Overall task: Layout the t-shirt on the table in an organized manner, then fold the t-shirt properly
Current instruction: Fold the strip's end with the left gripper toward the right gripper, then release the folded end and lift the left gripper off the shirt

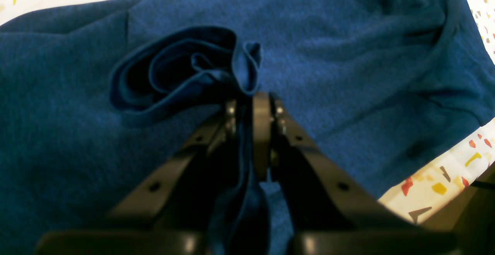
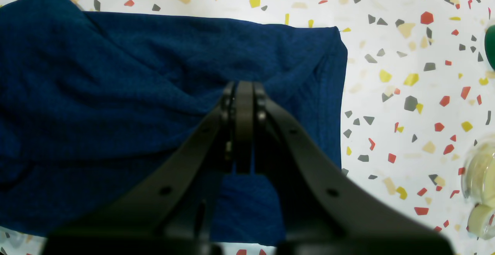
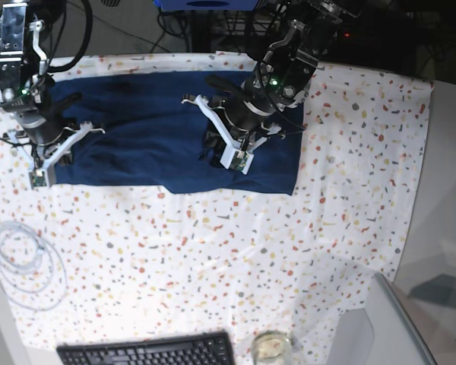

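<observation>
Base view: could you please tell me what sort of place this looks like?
Probably a robotics lab bench: a keyboard at the table edge, cable loops, and wiring behind the arms.

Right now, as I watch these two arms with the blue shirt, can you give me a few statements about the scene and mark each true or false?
1. The left gripper pinches a bunched fold of the t-shirt. True.
2. The right gripper stands wide open. False: it is shut.
3. The t-shirt hangs off the table. False: it lies on it.
4. A keyboard sits at the table's near edge. True.
</observation>
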You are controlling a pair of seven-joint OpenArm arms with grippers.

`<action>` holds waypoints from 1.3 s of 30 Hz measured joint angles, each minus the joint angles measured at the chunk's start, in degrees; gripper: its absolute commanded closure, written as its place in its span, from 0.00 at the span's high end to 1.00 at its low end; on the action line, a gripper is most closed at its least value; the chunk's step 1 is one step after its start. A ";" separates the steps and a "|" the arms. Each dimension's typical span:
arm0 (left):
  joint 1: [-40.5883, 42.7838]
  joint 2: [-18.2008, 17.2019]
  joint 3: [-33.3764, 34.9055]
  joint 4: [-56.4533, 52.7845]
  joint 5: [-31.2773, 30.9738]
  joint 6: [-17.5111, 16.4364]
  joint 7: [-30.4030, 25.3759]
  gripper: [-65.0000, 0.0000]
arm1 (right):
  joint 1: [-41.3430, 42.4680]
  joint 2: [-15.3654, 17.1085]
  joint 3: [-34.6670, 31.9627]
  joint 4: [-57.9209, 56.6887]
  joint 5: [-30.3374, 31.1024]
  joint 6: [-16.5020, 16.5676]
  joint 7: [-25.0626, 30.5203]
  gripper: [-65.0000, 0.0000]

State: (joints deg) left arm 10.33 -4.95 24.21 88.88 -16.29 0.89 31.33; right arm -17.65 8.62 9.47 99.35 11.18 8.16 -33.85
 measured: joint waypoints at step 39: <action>-4.15 1.07 4.46 7.85 -1.03 -0.90 6.60 0.02 | -0.07 -0.11 -0.09 -0.02 0.02 0.02 -0.20 0.00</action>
State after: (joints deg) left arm 6.17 -3.88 28.67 96.73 -17.32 -0.01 37.93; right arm -17.72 8.51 9.39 99.33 11.20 8.19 -34.04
